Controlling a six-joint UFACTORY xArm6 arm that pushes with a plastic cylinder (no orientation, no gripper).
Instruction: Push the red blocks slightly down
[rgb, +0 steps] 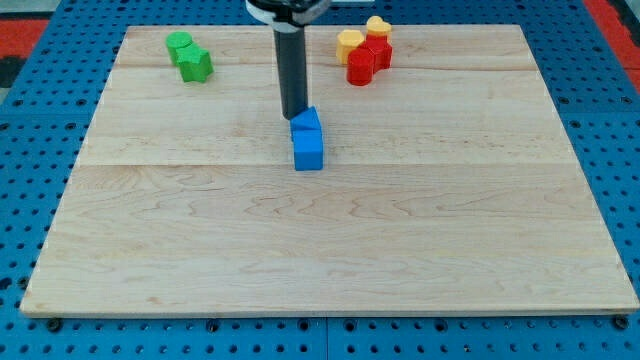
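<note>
- Where it fills the view, the pale wooden board (330, 250) shows smooth planks.
- Two blue blocks (308, 140); my tip (295, 117), bare, holding nothing, touches them.
- Two red blocks (368, 60), top right, touching two yellow blocks (352, 42).
- Two green blocks (190, 56), top left.

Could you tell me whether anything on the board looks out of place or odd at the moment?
Nothing looks damaged or spilled. One mismatch: my tip sits against the top of the blue blocks at mid-board, while the red blocks lie apart near the view's top right, bunched with the yellow blocks.
</note>
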